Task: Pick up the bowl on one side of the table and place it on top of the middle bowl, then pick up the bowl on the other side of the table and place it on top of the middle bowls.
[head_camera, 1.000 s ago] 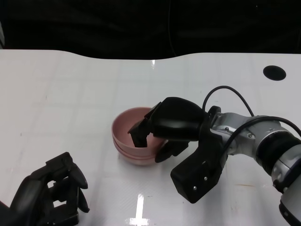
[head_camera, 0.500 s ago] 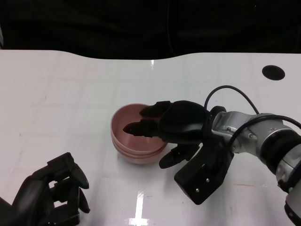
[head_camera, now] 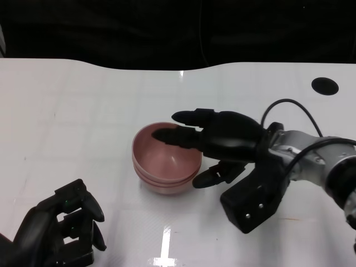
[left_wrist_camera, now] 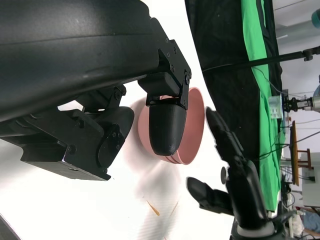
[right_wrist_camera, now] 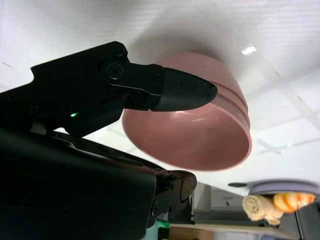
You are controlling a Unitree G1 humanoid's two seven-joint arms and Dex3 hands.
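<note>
A stack of pink bowls (head_camera: 166, 161) stands nested in the middle of the white table (head_camera: 83, 111). My right hand (head_camera: 222, 139) hovers just right of the stack, its fingers stretched out flat over the right rim and holding nothing. The right wrist view shows the pink stack (right_wrist_camera: 200, 135) beyond one outstretched finger (right_wrist_camera: 175, 90), with a gap between them. My left hand (head_camera: 58, 231) sits low at the near left, fingers curled in and empty, well apart from the bowls. In the left wrist view the bowls (left_wrist_camera: 192, 125) lie past its fingers (left_wrist_camera: 167, 127), with the right hand (left_wrist_camera: 235, 175) beside them.
A round black hole (head_camera: 324, 85) is set in the table at the far right. The table's far edge runs along a dark backdrop. Bare white surface stretches to the left of the stack and in front of it.
My right hand has let go of the top bowl's rim. Its fingers have straightened and the hand has drawn back to the right. The top bowl now sits level in the stack.
</note>
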